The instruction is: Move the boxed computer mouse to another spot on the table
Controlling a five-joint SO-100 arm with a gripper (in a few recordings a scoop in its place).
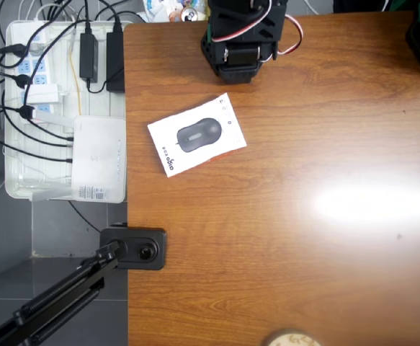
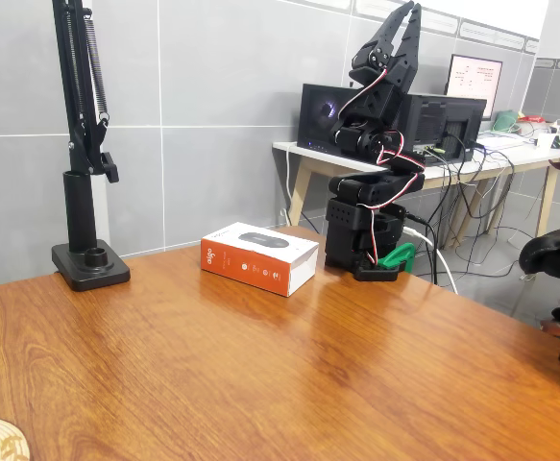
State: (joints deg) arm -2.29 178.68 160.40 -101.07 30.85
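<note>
The boxed computer mouse (image 1: 197, 135) lies flat on the table (image 1: 303, 252), a white box with a dark grey mouse pictured on top, turned a little askew. In the fixed view the boxed computer mouse (image 2: 260, 254) shows its orange-red side, resting on the table (image 2: 260, 384) toward the far edge. The black arm's base (image 1: 238, 43) stands at that far edge, just behind and to the right of the box. The arm is folded upright, and my gripper (image 2: 409, 12) points up high above the base (image 2: 361, 230), far from the box, open and holding nothing.
A white tray (image 1: 51, 108) with power strips, cables and a white router (image 1: 98, 158) sits off the table's left edge. A black clamp stand (image 1: 134, 247) (image 2: 85, 259) grips that edge. A round coaster (image 1: 290, 339) lies at the near edge.
</note>
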